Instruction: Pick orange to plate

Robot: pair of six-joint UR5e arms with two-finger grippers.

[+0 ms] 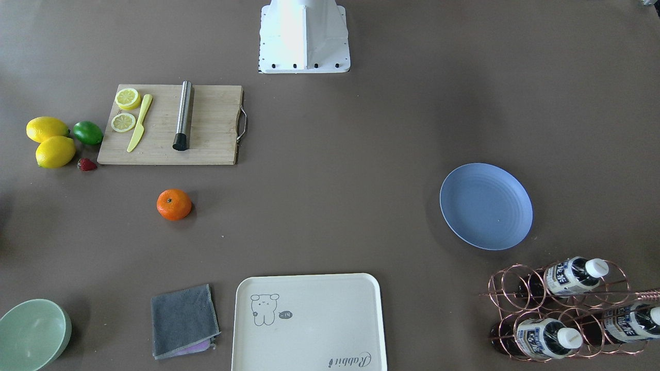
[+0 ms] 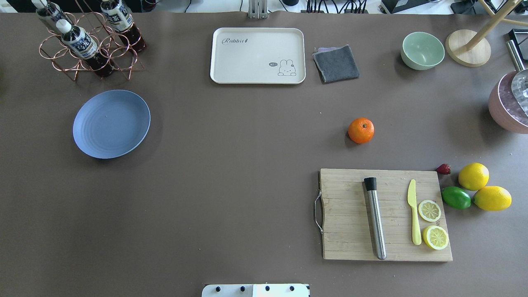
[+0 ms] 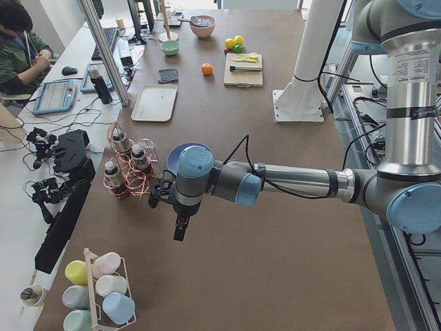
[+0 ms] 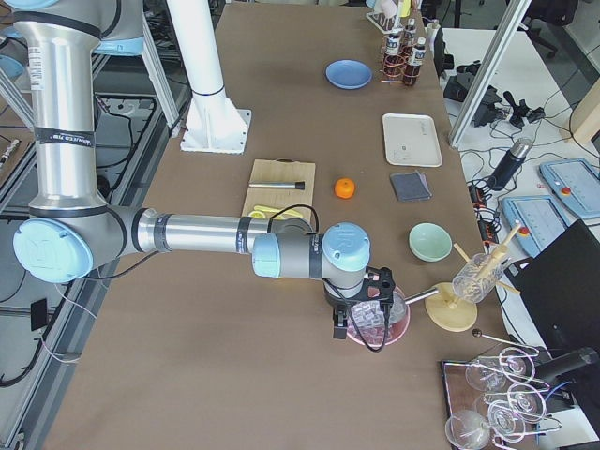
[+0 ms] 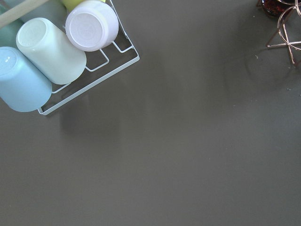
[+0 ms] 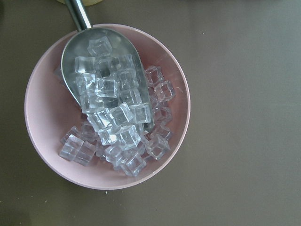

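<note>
The orange (image 2: 361, 130) lies alone on the brown table, just beyond the cutting board (image 2: 385, 214); it also shows in the front view (image 1: 174, 204). The blue plate (image 2: 111, 123) sits far across the table, near the bottle rack (image 2: 88, 41), with nothing on it (image 1: 485, 206). My left gripper (image 3: 180, 224) hangs over the table's left end, past the plate, and I cannot tell whether it is open. My right gripper (image 4: 361, 323) hovers over a pink bowl of ice (image 6: 107, 106) at the right end; I cannot tell its state either. Neither wrist view shows fingers.
A muddler, yellow knife and lemon slices lie on the board. Two lemons (image 2: 482, 187), a lime (image 2: 456, 197) and a strawberry (image 2: 443, 168) sit beside it. The cream tray (image 2: 258, 55), grey cloth (image 2: 336, 63) and green bowl (image 2: 422, 50) line the far edge. A cup rack (image 5: 56, 52) stands near the left gripper.
</note>
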